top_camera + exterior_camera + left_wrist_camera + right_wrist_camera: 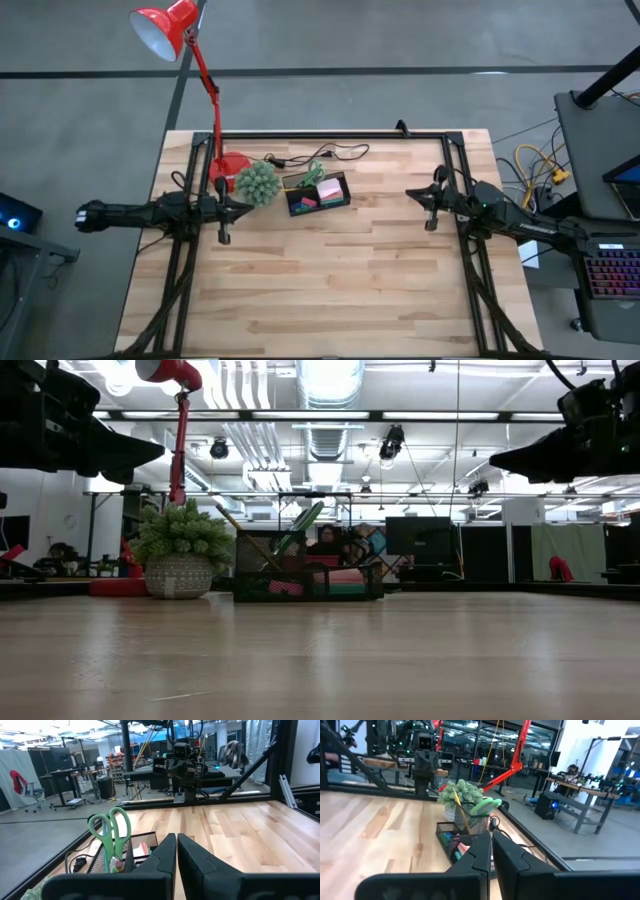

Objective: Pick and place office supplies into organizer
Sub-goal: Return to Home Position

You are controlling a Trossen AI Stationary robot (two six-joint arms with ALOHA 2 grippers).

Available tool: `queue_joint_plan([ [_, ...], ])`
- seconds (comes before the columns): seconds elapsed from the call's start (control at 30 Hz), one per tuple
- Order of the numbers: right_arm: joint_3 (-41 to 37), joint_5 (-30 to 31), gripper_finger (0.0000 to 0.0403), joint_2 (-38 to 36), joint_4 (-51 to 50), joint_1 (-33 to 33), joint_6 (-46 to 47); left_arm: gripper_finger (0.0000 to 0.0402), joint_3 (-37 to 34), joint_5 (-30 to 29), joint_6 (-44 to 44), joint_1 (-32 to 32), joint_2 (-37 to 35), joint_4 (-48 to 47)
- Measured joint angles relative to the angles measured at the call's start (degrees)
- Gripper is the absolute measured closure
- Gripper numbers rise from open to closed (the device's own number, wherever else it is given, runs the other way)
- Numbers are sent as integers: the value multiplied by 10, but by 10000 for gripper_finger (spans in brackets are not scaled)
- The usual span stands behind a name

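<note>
Just beside the organizer (296,209) stand plant (256,184) and lamp base (231,165).

We see a grey concrete floor (400,40) around the light wooden table (340,280), and a dark stripe (400,71) crosses it on the far side. In the room beyond, long ceiling lamps (330,375) and white ducts (243,440) hang over desks (75,771), dark screens (420,536) and a rolling chair (34,790).

We saw a table (330,290) of smooth pale wood, an organizer (300,582) of matt black wire mesh (metal, it looked), scissors (111,842) with green plastic handles.
</note>
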Motion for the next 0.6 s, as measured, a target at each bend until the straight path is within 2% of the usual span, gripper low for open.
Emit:
queue_joint_plan([
  [0.2,0,3,394,0,0,0,-56,401,0,0,0,0,0,1],
  [0.47,0,2,394,0,0,0,-5,401,0,0,1,0,0,2],
  [0.6,0,3,394,0,1,0,-24,401,0,0,1,0,0,2],
])
